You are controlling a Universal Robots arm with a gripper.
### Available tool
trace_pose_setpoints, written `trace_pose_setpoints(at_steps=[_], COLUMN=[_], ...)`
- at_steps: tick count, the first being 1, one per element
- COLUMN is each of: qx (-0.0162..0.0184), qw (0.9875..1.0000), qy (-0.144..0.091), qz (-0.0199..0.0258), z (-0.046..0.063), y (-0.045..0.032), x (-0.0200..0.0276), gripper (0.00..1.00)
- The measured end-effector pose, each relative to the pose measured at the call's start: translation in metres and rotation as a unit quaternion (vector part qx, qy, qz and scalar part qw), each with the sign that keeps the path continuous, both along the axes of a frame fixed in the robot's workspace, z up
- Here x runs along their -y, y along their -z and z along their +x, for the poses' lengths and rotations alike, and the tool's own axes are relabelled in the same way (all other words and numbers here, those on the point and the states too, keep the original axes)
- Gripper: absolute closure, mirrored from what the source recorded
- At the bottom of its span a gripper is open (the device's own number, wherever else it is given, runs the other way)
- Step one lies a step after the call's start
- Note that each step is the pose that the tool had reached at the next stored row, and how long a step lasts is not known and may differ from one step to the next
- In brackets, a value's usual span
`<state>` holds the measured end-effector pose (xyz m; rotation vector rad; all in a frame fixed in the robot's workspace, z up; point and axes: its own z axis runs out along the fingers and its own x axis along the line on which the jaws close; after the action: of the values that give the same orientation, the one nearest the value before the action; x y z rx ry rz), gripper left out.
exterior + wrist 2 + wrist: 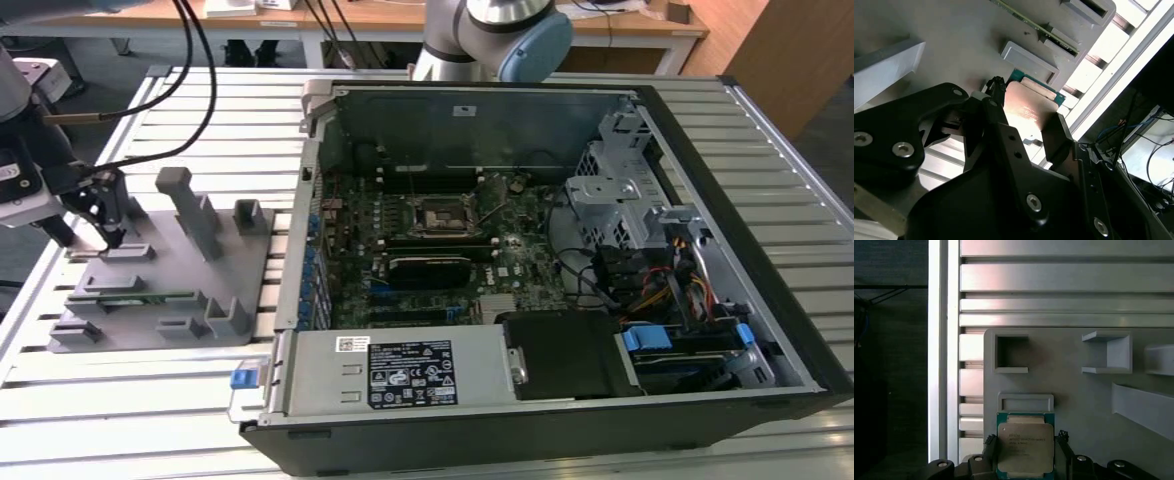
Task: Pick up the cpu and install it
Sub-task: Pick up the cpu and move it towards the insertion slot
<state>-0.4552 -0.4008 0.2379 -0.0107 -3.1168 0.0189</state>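
The cpu (1025, 447), a flat square chip with a silver top and a thin green edge, lies low over the grey fixture plate (174, 270) at the exterior view's left. My gripper (107, 238) is down at that plate, its black fingers (990, 444) pressed against two opposite edges of the chip. In the second wrist view the cpu (1029, 107) shows between the same fingers (1056, 131), next to a grey raised bracket (1029, 57). The black motherboard socket (441, 213) sits inside the open computer case (694, 330), well away from my gripper.
Grey posts (187, 205) and slotted holders stand on the fixture plate, one holding a thin green memory stick (1039, 25). The slatted metal table (134, 400) carries plate and case. The case wall (310, 200) rises between them. Cables (174, 90) hang above the plate.
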Motion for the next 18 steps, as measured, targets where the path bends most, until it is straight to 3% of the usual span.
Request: trace_pose_setpoints(at_steps=[18], qx=[0.0], qw=[1.0], qy=[0.0], qz=[0.0], z=[0.0], y=[-0.0228], x=[0.0], gripper=[0.46])
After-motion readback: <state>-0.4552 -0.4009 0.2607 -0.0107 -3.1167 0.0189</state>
